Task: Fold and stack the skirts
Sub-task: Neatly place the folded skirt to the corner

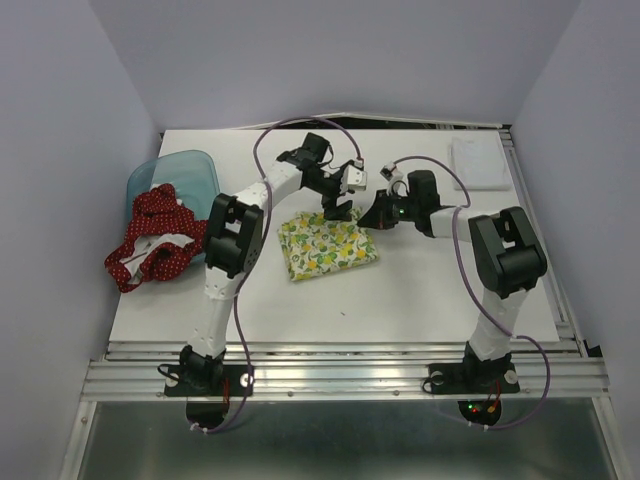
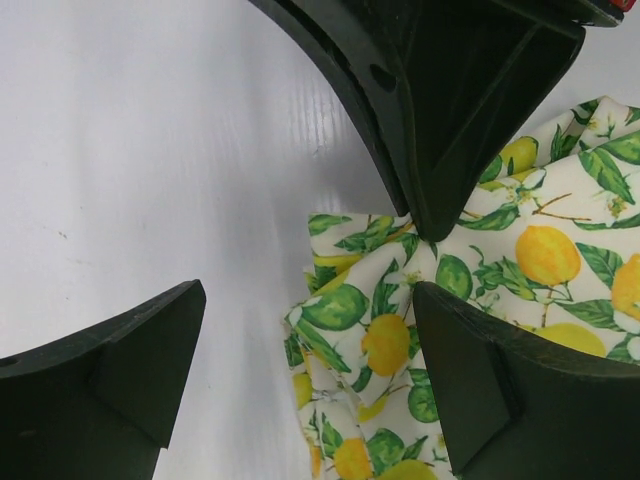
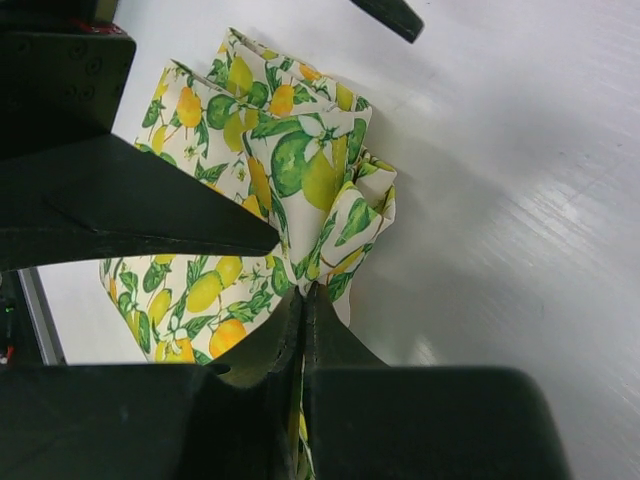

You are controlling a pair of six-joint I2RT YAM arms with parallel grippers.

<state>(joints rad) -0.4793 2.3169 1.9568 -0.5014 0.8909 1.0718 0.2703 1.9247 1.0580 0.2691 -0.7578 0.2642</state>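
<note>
Right wrist shows the right gripper [image 3: 303, 300] pinching the lemon skirt [image 3: 300, 170] (folded); left gripper [image 2: 305, 300] gapes over it.

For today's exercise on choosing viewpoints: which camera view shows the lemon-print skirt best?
The top external view: the lemon-print skirt shows nearly whole, folded. The left wrist view catches only a bunched corner; the right wrist view, a bunched edge pinched in the right gripper.

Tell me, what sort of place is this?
Likely a robot lab test cell, not a home: two arms bolted to a metal rail, a white table, plain walls boxing it in.
</note>
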